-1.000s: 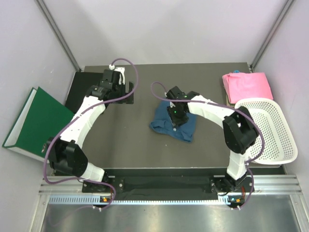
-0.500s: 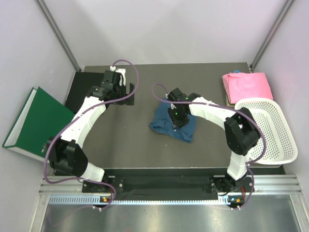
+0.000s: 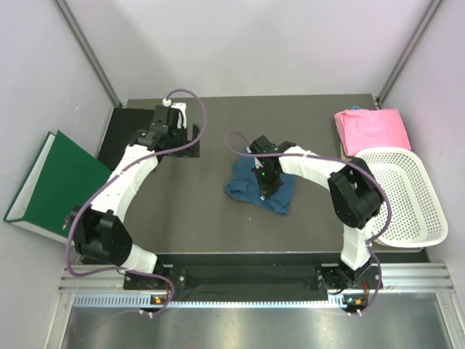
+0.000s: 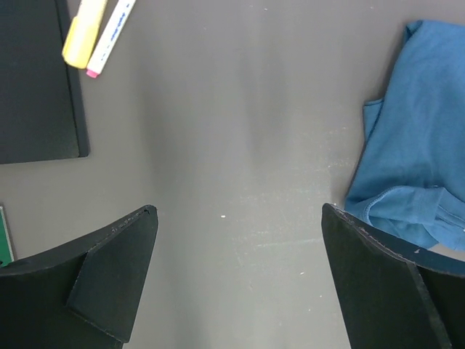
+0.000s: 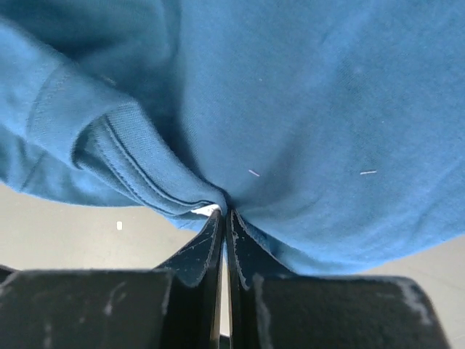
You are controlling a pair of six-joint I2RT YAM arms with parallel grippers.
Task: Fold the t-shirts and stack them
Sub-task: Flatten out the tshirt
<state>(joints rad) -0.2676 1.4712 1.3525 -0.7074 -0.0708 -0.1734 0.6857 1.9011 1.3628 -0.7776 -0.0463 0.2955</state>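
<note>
At the tips of the right gripper (image 5: 224,212) a ribbed hem fold of the blue t-shirt (image 5: 312,102) is nipped. The jaws are pressed together with only thin cloth and a white speck between them; it may be the neck label, can't tell. The shirt lies crumpled on the table (image 3: 189,211), right under this gripper (image 3: 266,187), with cloth spreading ahead of the fingers and out to both sides

The left gripper (image 4: 240,211) has its jaws wide apart with nothing between them, over bare table. An edge of the blue shirt (image 4: 421,145) lies well below and to the right of its right finger, not touching as far as I can see. Two markers (image 4: 94,29) lie ahead of it to the left

The pink t-shirt (image 3: 372,129) is well apart from both grippers, off to the right gripper's right, and looks flat and already folded. It sits just behind the white basket (image 3: 429,218). A green binder (image 3: 51,185) leans far out to the left arm's left

Handling guess: the shirt is light, limp cloth, not fragile. It will sag and bunch from a one-point pinch and drag along the table rather than lift clean. Seams and hems are thicker, so they give the best hold. Probably needs both grippers on two corners or the shoulders to spread it flat before any fold, and a thin single layer may slip out of the tips
</note>
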